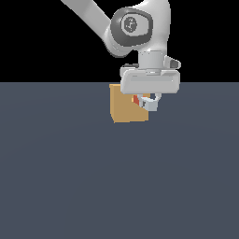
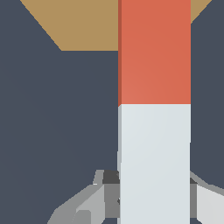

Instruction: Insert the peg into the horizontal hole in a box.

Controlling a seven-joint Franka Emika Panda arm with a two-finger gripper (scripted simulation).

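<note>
My gripper (image 1: 150,103): hanging low over the dark grey floor (image 1: 70,186), right up against the box on the exterior view's right. The wide pale hand body covers most of what's below it in that view, so I only get a peek of my fingertips there.

Jaws: closed onto the pale end of the peg. In the wrist view the grey fingers (image 2: 111,197) sit tight on both sides of the white part, no gap showing.

Peg (image 2: 154,109): slim square bar, white half in my grip, red-orange half pointing away from me toward the box. In the exterior view just a sliver of the red-orange shows next to the box's face, tucked under my hand.

Box (image 1: 125,108): tan block sitting on the floor near its far edge, roughly mid-width. In the wrist view its tan surface fills the area past the peg's red end, and the peg crosses in front of it.

Hole: honestly can't see it. The peg covers that part of the box in the wrist view, and my hand blocks it in the exterior view. Can't tell if the tip is touching the box, inside it, or just short.

In the way: nothing between peg and box that I can make out; my own arm is what blocks the sight lines.

Around: just the flat grey floor.
</note>
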